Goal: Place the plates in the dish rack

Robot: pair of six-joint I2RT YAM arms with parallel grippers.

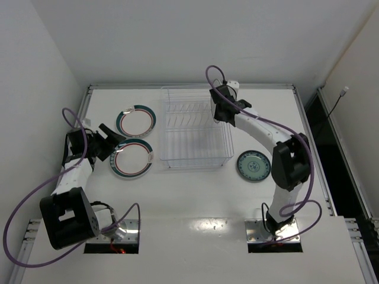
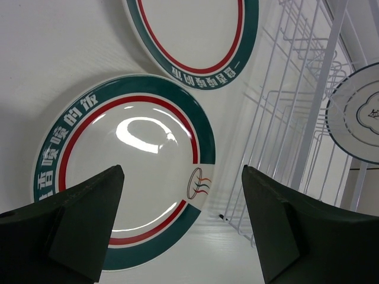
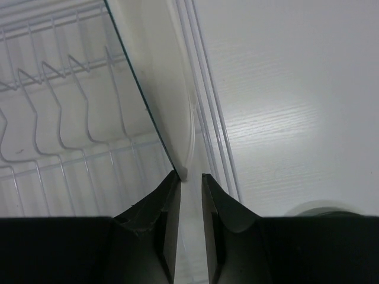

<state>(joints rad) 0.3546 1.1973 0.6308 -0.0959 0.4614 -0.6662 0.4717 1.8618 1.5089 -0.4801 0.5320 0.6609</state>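
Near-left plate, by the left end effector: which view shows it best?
Left wrist: the plate fills the frame, with its rim band and lettering legible; a finger hides only its lower left. Top external shows it from above, but small. Right wrist does not show it.

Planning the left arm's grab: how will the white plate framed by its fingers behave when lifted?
Probably stiff and breakable: the plate looks like glazed ceramic. Likely slippery, given its bright glare. Lying flat on the table, its rim may be hard to pinch.

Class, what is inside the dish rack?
One plate stands on edge in the dish rack. Its pattern shows in the left wrist view; the right end effector covers it from above.
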